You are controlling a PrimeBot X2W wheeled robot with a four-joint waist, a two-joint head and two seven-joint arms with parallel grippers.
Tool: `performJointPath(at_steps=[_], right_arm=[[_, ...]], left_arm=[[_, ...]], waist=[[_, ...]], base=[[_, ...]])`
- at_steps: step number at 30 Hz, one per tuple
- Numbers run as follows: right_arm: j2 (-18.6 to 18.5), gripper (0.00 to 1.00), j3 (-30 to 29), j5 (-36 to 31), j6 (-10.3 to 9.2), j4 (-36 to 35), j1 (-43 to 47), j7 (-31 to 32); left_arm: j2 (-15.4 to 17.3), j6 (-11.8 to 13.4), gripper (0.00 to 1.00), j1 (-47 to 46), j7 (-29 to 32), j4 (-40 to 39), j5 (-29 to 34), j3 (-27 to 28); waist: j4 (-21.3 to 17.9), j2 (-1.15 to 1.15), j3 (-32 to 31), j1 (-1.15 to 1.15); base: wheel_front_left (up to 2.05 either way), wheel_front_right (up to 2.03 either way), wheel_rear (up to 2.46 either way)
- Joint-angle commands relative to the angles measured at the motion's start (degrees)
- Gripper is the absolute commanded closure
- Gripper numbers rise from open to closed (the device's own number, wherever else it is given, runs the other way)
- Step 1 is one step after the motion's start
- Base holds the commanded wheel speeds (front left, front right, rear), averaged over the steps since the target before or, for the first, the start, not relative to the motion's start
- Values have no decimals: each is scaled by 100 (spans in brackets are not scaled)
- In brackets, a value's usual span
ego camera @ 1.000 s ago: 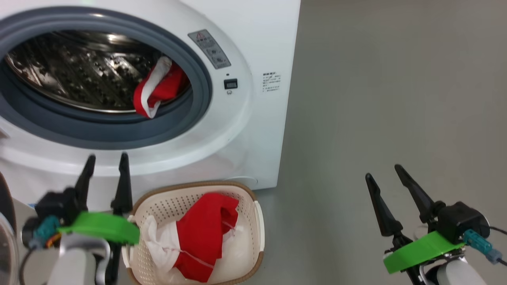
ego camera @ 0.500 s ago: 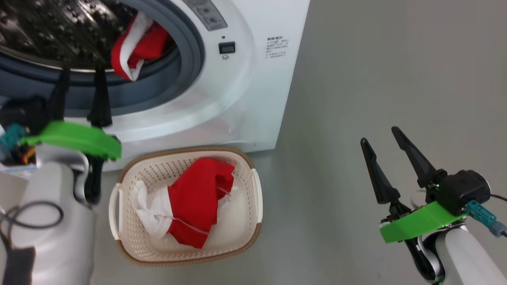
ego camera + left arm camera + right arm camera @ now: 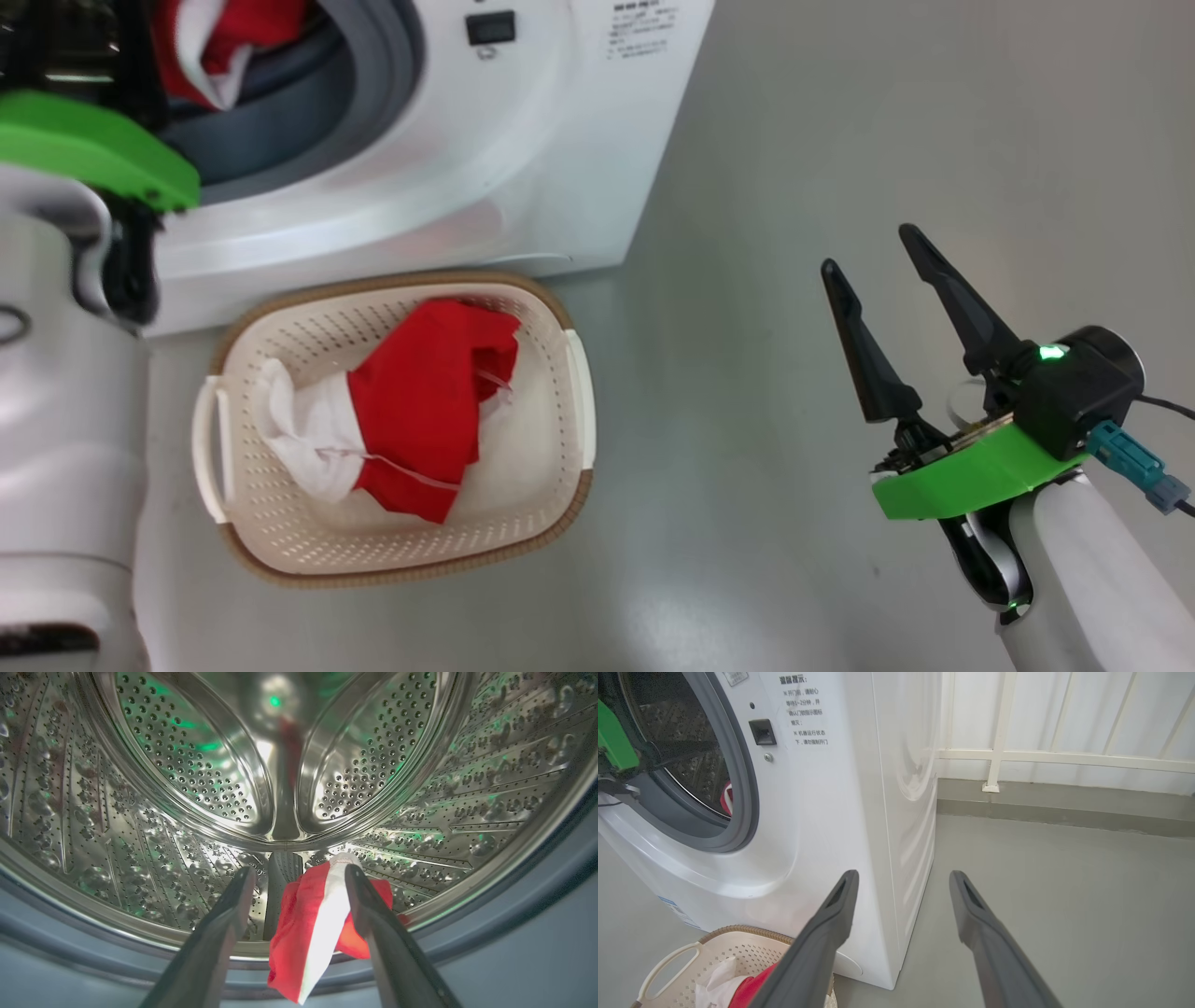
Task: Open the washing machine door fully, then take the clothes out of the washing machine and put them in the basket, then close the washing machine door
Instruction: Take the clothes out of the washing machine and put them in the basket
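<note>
The white washing machine (image 3: 523, 168) stands with its mouth uncovered; the washing machine door is out of view. My left gripper (image 3: 299, 871) is open and reaches into the steel drum (image 3: 187, 765). A piece of the red and white clothes (image 3: 308, 933) drapes over the drum's lip between the left gripper's fingers, close against the right-hand one. This piece of the clothes (image 3: 215, 47) shows above the grey ring (image 3: 373, 75). The cream basket (image 3: 523, 485) sits on the floor before the machine and holds another red and white garment (image 3: 411, 401). My right gripper (image 3: 868, 249) hangs open and empty over the floor to the right.
Grey floor (image 3: 840, 140) spreads to the right of the machine. A white railing (image 3: 994, 756) on a low kerb closes off the far side. The right gripper (image 3: 902, 875) points at the washing machine's (image 3: 831, 812) front corner, with the basket's handle (image 3: 668, 970) low on the left.
The head camera has tilted down, sliding the machine up and partly out of the picture. My left gripper has pushed forward from above the basket into the drum mouth. The right gripper stays open.
</note>
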Motion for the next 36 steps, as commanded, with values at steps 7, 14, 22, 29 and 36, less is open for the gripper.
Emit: performJointPath(at_steps=[7,14,22,29,36], right_arm=[[-35,0,225,2,37,-184,-139,-36],[-100,0,462,92,37,-325,-245,-36],[-95,0,593,218,37,-264,-257,-36],[-51,0,553,253,37,-211,-255,-36],[-55,0,634,267,37,-158,-241,-36]], left_arm=[[469,-33,0,-708,547,436,-333,-285],[709,88,0,-1146,1330,1092,-145,-649],[906,360,58,-1199,1618,1430,172,-1008],[895,588,100,-1167,1308,1473,198,-1052],[823,537,100,-996,663,1481,78,-997]], waist=[[-266,0,483,0],[-370,0,605,0],[-528,0,603,0],[-500,0,540,0],[-383,0,402,0]], base=[[0,0,0],[0,0,0],[0,0,0],[0,0,0],[0,0,0]])
